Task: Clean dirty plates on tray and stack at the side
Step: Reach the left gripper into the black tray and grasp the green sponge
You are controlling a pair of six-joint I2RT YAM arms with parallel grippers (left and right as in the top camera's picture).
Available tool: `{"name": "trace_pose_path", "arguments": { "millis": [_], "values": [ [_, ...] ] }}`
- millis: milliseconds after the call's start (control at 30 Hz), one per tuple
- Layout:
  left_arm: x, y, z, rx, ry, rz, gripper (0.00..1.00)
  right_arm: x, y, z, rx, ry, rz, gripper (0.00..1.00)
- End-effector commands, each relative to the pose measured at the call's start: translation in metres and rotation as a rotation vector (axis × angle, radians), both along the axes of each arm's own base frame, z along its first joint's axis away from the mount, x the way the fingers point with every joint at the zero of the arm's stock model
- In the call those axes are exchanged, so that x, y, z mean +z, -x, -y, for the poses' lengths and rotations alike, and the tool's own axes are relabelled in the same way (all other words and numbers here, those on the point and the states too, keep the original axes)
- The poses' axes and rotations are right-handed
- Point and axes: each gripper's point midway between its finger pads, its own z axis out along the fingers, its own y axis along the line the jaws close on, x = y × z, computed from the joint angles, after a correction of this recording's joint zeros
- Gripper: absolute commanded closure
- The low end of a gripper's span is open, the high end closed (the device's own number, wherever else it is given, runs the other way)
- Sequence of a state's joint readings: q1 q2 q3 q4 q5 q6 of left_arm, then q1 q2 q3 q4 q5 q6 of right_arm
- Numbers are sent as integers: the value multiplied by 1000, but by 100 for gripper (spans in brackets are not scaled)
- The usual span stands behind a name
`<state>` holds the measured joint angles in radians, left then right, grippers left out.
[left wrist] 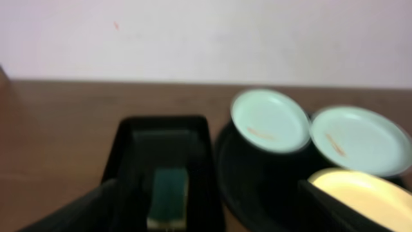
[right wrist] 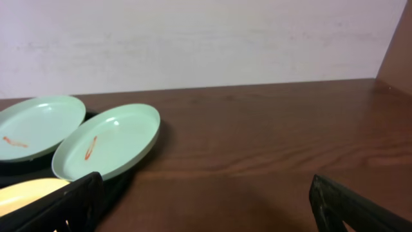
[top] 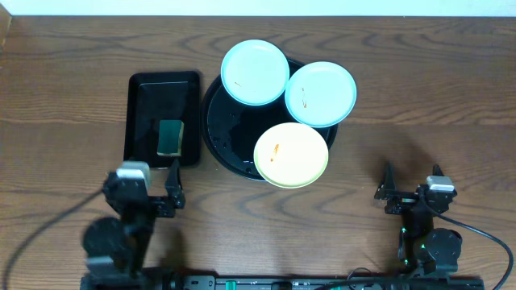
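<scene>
Round tray (top: 230,133) on table (top: 64,97), centre, toward rear. Three plates on it, each overhanging rim:
- rear-left plate (top: 255,72) over rear-left rim
- rear-right plate (top: 320,93) just beside it, over right rim
- front plate (top: 291,155) before both, over front rim

Rectangular tray (top: 143,97) just left of round tray; contact not discernible. Sponge (top: 170,137) in rectangular tray, front half, toward right wall.

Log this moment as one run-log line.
left gripper: open, empty | right gripper: open, empty | plates: three, smeared, on round tray, unstacked | sponge: in rectangular tray
</scene>
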<state>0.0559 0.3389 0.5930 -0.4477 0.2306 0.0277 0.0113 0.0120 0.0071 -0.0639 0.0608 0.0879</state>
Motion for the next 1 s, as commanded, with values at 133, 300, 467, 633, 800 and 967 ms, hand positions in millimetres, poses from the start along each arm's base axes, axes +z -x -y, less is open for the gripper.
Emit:
{"name": "trace_pose_path", "arguments": {
  "millis": [133,300,467,633,800,967],
  "values": [
    [54,-21,16,-98,61,-507,1,-1,0,5,-24,-11,0,1],
    [55,-51,10,-73,72,-771,1,-1,0,5,-24,-11,0,1],
    [13,-72,3,-46,67,-950,13,-1,0,5,-24,-11,0,1],
    [-38,-82,-20,49,-23,-1074,13,-1,0,5,-24,-11,0,1],
    [-88,-101,-20,61,-6,-1081,11,-1,0,5,-24,-11,0,1],
    [-142,-107,-23,67,-13,-1106,11,-1,0,5,-24,-11,0,1]
  ]
}}
